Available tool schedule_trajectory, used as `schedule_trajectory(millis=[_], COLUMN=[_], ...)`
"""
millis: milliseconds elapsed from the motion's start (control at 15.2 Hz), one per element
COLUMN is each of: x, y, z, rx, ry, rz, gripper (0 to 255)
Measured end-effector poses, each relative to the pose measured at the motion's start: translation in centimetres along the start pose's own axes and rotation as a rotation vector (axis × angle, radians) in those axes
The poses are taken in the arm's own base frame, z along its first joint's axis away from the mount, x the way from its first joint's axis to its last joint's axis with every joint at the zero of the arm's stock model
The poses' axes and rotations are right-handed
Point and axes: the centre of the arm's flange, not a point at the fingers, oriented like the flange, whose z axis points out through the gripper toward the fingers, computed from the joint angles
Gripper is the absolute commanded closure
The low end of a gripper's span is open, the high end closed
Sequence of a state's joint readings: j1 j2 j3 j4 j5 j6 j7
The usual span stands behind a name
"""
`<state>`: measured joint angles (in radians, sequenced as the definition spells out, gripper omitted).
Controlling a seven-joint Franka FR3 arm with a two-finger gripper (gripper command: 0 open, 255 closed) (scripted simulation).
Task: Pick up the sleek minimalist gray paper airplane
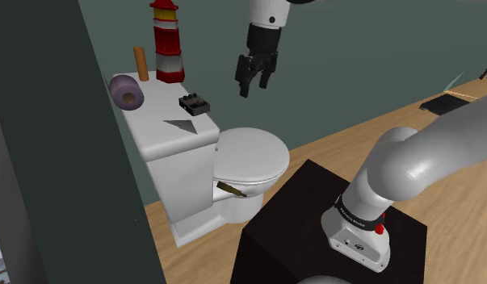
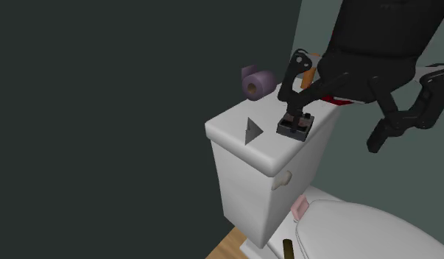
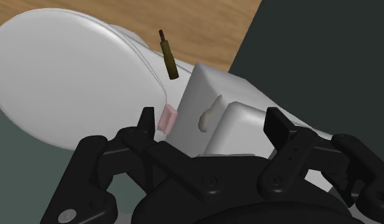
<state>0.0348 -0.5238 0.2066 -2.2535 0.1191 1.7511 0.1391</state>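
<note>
My fingers (image 3: 146,122) stood spread and empty above the toilet (image 1: 249,157). Gray paper airplane (image 1: 181,125) lay flat on tank lid (image 1: 153,139), near black brick (image 1: 195,105). Judged it light, flimsy, crushable; I'd pinch one edge gently.

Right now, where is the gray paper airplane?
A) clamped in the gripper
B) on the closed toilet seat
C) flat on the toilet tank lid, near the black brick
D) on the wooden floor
C: the gray paper airplane lies flat on the tank lid beside the black brick, while the gripper hangs open in the air, holding nothing.
</note>
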Motion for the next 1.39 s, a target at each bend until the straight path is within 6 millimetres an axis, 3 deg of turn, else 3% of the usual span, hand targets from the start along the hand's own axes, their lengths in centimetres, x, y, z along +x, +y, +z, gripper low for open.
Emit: schedule_trajectory(millis=[924,1056,1386], x=[12.4,13.7,14.0], y=[-13.3,-14.3,-14.7], z=[6.3,7.4,10.0], rx=[-0.087,-0.094,-0.096], ry=[-0.008,-0.009,-0.009], rz=[0.051,0.057,0.059], gripper=[0,0,0])
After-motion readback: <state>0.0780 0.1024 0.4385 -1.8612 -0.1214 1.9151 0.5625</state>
